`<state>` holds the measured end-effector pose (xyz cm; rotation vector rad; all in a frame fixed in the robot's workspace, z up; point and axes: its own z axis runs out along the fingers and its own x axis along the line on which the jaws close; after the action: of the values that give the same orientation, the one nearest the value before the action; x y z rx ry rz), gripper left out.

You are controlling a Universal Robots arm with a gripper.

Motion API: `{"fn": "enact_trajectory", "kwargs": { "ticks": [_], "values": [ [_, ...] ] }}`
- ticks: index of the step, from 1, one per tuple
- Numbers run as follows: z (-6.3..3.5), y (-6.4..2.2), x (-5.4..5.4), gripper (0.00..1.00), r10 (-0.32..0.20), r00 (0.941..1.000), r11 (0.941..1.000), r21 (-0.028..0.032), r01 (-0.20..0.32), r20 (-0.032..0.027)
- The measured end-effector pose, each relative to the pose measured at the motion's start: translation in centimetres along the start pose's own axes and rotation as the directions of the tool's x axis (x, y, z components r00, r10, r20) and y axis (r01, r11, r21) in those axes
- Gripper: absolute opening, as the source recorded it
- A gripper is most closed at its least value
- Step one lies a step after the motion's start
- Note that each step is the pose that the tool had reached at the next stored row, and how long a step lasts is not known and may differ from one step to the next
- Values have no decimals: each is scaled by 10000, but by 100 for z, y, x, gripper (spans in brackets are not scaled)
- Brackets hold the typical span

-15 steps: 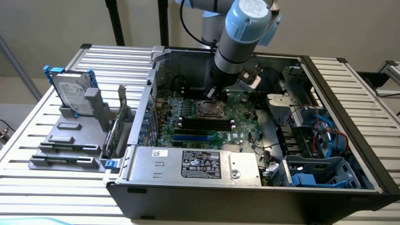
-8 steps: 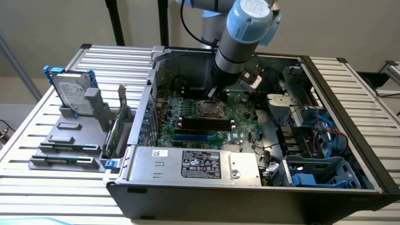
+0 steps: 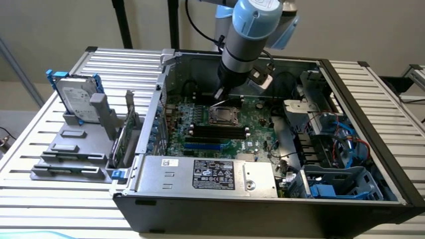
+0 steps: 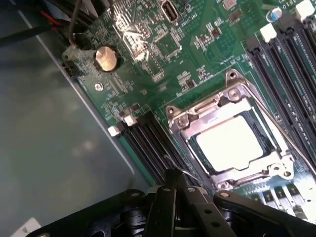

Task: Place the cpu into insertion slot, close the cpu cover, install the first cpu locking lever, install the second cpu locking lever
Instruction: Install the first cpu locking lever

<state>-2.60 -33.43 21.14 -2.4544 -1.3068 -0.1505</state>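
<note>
One arm (image 3: 240,45) is reaching down into the open computer case (image 3: 371,149), and its gripper (image 4: 173,185) is hanging just beside the insertion slot (image 4: 234,140), low over the green motherboard (image 4: 148,59). The fingers (image 4: 165,212) are pressing together, fully shut, and they are holding nothing that I can make out.

In the wrist view the cpu (image 4: 232,143) is lying flat inside the slot, showing as a pale square, and the cpu cover (image 4: 276,170) is lying down around it as a silvery frame with the chip showing through its square opening. So the chip is sitting in place and the cover is looking closed.

One thin locking lever (image 4: 269,113) is running along one edge of the frame as a long wire rod; its long axis is following that edge. A second lever is not something I can pick out with confidence. The closed fingertips are sitting off the opposite side of the frame, over the black memory slots (image 4: 148,143) there, so the frame is lying just ahead of them and the visible lever across the frame from them.

In the exterior view the slot (image 3: 222,115) is sitting in the middle of the board, almost directly under the arm. One coin battery (image 4: 105,58) is showing on the board, and one grey labelled box (image 3: 212,175) is sitting at the case's near edge.
</note>
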Motion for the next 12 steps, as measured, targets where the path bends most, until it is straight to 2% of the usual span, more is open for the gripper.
{"fn": "enact_trajectory", "kwargs": {
  "ticks": [5, 12],
  "values": [
    [-40, -118, -84, 11, -2, 10000, 10000, 15, 2, -20],
    [-64, -107, -128, 11, -1, 10000, 10000, 14, 1, -22]
  ]
}}
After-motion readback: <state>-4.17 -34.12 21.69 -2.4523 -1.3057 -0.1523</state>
